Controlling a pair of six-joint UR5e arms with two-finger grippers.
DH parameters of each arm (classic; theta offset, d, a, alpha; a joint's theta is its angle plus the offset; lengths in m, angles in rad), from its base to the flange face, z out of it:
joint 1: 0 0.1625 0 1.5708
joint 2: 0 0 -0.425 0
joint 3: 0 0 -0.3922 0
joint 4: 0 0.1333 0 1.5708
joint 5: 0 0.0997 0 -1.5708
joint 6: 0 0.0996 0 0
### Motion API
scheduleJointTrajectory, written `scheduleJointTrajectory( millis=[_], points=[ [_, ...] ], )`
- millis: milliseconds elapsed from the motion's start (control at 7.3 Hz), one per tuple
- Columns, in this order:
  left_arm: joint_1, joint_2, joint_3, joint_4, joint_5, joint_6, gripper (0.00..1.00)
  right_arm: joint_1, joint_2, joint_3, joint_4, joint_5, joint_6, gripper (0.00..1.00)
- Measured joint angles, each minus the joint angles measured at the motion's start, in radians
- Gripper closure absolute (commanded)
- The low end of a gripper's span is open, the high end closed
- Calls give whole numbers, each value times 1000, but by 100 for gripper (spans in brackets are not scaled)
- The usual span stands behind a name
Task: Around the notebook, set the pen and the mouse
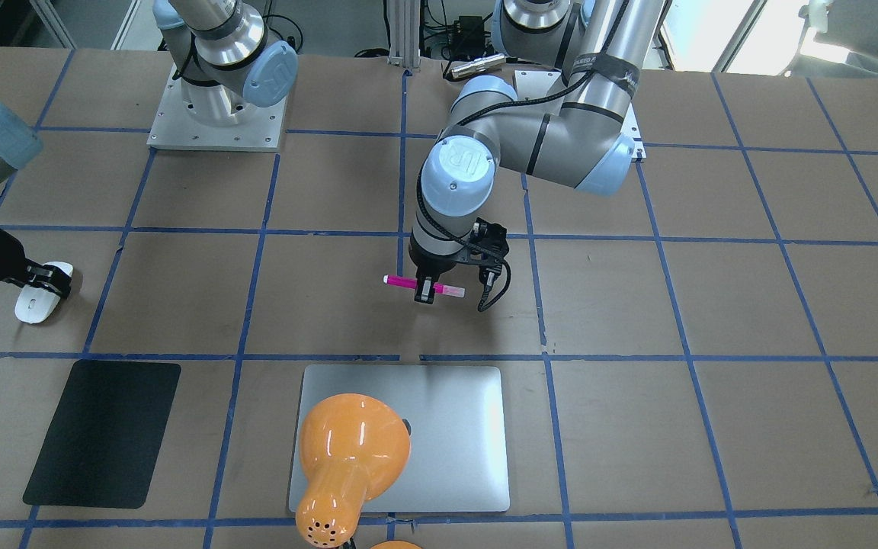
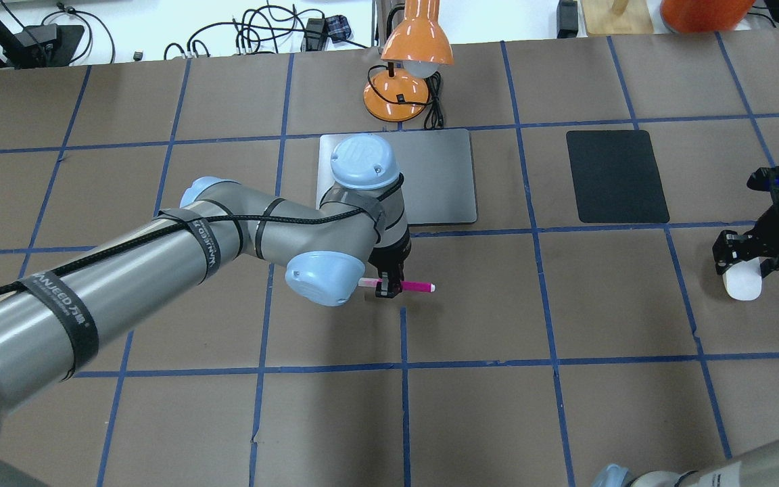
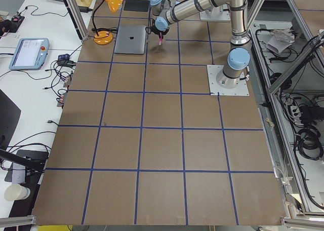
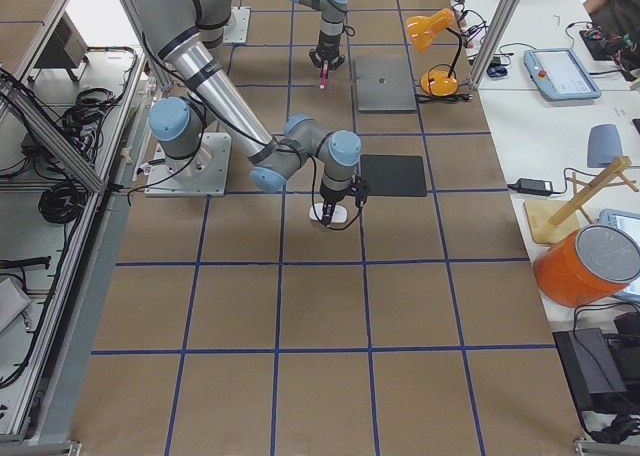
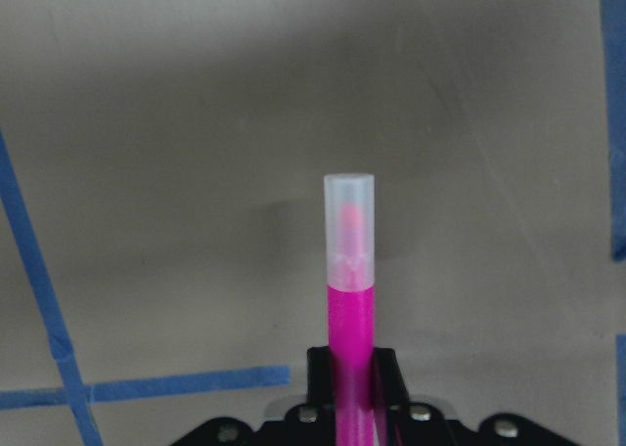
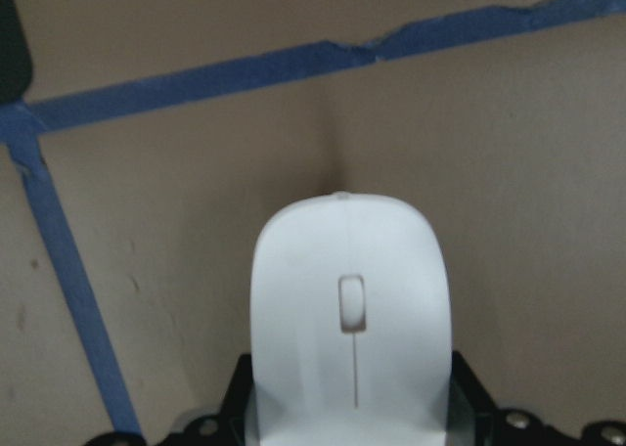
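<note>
The magenta pen [image 1: 401,282] with its pale cap end is held level, just above the table, by my left gripper [image 1: 425,293], which is shut on its middle. In the left wrist view the pen [image 5: 350,299] sticks out from between the jaws. It hangs one grid square on the robot's side of the silver notebook [image 1: 454,435], which lies flat. Far off on my right side, the right gripper [image 2: 744,260] is shut on the white mouse [image 2: 743,284], low at the table. The mouse [image 6: 350,309] fills the right wrist view.
An orange desk lamp [image 1: 347,457] leans toward the notebook, with its base [image 2: 396,98] behind it. A thin black mat [image 2: 616,176] lies between the notebook and the mouse. Blue tape lines grid the brown table [image 2: 565,419].
</note>
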Motion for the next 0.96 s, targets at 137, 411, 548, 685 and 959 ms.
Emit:
scheduleJointTrajectory(
  millis=[137,411,548,685,959],
  points=[
    [-9,-21,6,-3,2,-3,1,37,-19,-91,92,17,14,77],
    [-15,-29,10,-10,27,8,0,151,41,-357,293,29,62,76],
    [-13,-10,17,-13,41,34,0,210,132,-482,336,31,85,76],
    [-9,18,32,-18,48,129,0,265,216,-565,352,31,117,76],
    [22,106,109,-120,63,562,0,363,292,-619,355,31,224,74]
  ],
)
